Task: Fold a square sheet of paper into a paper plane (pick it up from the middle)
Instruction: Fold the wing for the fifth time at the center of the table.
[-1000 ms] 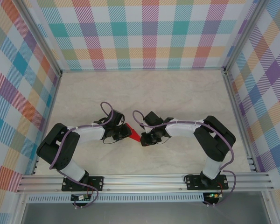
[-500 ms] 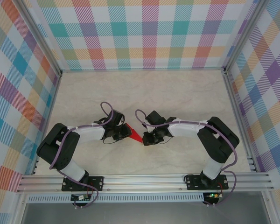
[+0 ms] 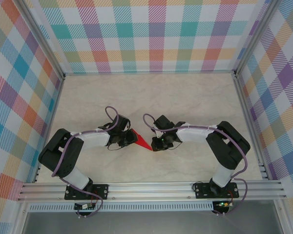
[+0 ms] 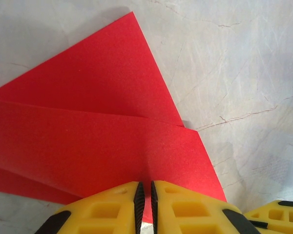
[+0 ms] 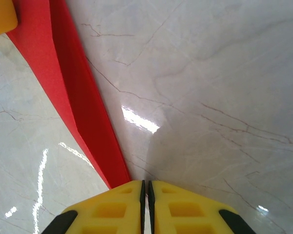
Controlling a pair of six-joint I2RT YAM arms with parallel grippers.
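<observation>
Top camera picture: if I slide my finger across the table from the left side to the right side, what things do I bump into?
left arm → left gripper → red paper → right gripper → right arm

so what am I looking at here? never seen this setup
Two robot arms, left arm and right arm, bolted at the near edge of a marble-look table. The wide picture looks down from above and behind them. The other two come from a camera on each wrist, so the yellow fingers at the bottom are that arm's own jaws. Between the arms lies a partly folded red paper. The left jaws are shut on its edge. The right jaws are shut at its narrow tip; whether they grip it is unclear.
</observation>
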